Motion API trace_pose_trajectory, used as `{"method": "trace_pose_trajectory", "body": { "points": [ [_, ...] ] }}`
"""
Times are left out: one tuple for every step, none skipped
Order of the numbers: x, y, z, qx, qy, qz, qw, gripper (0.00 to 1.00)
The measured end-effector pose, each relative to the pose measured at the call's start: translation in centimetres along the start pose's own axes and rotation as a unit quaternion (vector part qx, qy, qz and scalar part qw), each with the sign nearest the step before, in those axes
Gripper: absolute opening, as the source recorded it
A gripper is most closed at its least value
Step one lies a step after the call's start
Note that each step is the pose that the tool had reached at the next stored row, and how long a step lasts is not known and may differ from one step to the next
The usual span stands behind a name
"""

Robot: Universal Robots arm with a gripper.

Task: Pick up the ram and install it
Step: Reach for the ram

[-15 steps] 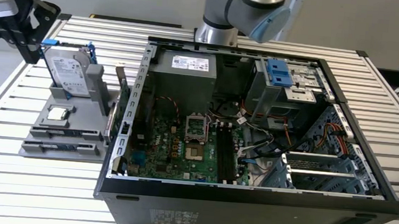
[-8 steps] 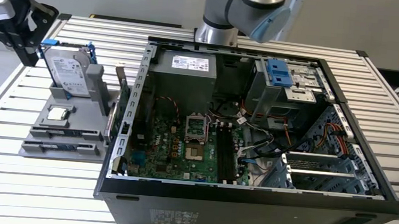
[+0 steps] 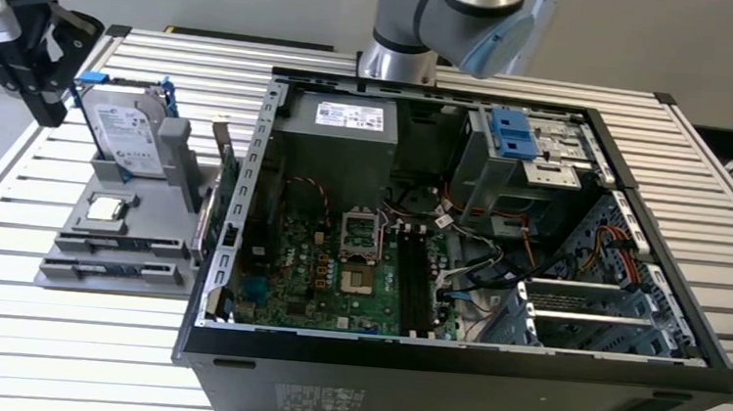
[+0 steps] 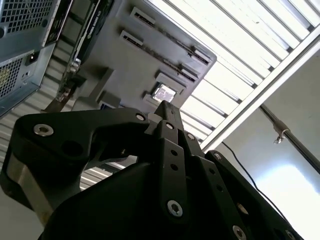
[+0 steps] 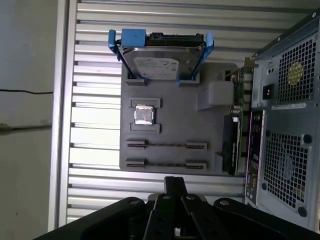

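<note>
Gripper pressed together, empty, well apart from ram in grey tray.

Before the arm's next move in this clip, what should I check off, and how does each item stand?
1. Ram seated in its holder on the tray: ok.
2. Gripper carrying nothing: ok.
3. Jaws open for a grasp: not ok, shut.
4. Gripper at the ram: not ok. It is apart from it, beside the hard drive in the exterior view.
5. Computer case open: ok.
6. Memory slots free: cannot tell, though they look empty.
</note>
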State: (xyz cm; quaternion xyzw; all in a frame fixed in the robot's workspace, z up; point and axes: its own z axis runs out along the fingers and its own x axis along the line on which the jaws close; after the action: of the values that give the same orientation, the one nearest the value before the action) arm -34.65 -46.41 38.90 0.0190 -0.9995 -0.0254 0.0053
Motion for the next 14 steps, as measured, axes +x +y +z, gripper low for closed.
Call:
{"method": "trace_pose_trajectory", "body": {
  "points": [
    [0.01, -0.09, 0.0, 0.0, 0.0, 0.0, 1.0, 0.0],
    [0.01, -0.17, -0.01, 0.0, 0.0001, 0.0, 1.0, 0.0],
    [0.01, -0.25, -0.01, 0.0, 0.0002, 0.0, 1.0, 0.0],
    [0.01, -0.32, -0.02, 0.0, 0.0004, 0.0, 1.0, 0.0],
    [0.02, -0.38, -0.02, 0.0, 0.0004, 0.0, 1.0, 0.0],
    [0.02, -0.44, -0.02, 0.0, 0.0005, 0.0, 1.0, 0.0],
    [0.02, -0.54, -0.03, 0.0, 0.0006, 0.0, 1.0, 0.0],
    [0.03, -0.67, -0.03, 0.0, 0.0008, 0.0, 1.0, 0.0],
    [0.03, -0.78, -0.04, 0.0, 0.0009, 0.0, 1.0, 0.0],
    [0.03, -0.85, -0.04, 0.0, 0.001, 0.0, 1.0, 0.0],
    [0.04, -0.92, -0.05, 0.0, 0.0011, 0.0, 1.0, 0.0],
    [0.04, -0.97, -0.05, 0.0, 0.0012, 0.0, 1.0, 0.0],
    [0.04, -0.97, -0.05, 0.0, 0.0012, 0.0, 1.0, 0.0],
    [0.04, -0.97, -0.05, 0.0, 0.0012, 0.0, 1.0, 0.0]
  ]
}}
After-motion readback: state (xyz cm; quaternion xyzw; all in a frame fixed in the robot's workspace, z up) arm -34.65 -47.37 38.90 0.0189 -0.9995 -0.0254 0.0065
